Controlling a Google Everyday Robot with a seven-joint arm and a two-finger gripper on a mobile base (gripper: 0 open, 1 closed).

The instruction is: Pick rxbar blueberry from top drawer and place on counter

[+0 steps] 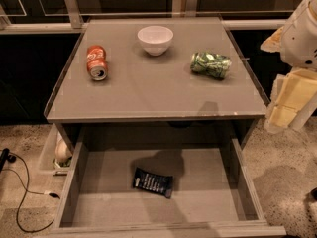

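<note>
The rxbar blueberry [152,182], a dark wrapper with white print, lies flat on the bottom of the open top drawer [208,202], slightly left of its middle. The drawer is pulled out below the counter [148,95]. My gripper [288,105] hangs at the right edge of the view, beside the counter's right front corner. It is above and to the right of the drawer, well away from the bar, and holds nothing that I can see.
On the counter lie a red soda can [97,62] at the left, a white bowl [155,38] at the back middle and a green patterned can [211,64] at the right. A black cable [20,192] runs over the floor at the left.
</note>
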